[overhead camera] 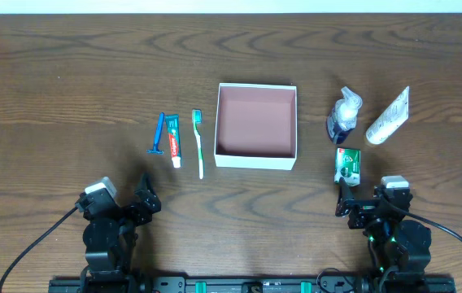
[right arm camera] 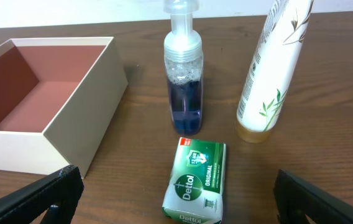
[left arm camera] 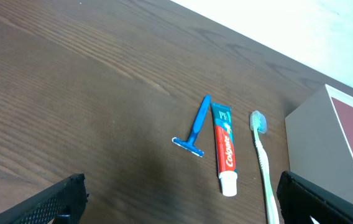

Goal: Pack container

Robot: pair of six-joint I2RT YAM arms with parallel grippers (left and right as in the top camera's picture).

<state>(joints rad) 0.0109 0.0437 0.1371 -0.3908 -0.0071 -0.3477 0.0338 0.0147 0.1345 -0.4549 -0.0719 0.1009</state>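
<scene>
Two hands, both spread wide apart — your left hand (overhead camera: 144,198) near the razor (overhead camera: 159,135), toothpaste (overhead camera: 174,140) and toothbrush (overhead camera: 199,144), your right hand (overhead camera: 346,201) just beside the soap box (overhead camera: 347,164). Container (overhead camera: 257,162) sits mid-table (overhead camera: 52,81), open side up, between the two groups.
</scene>
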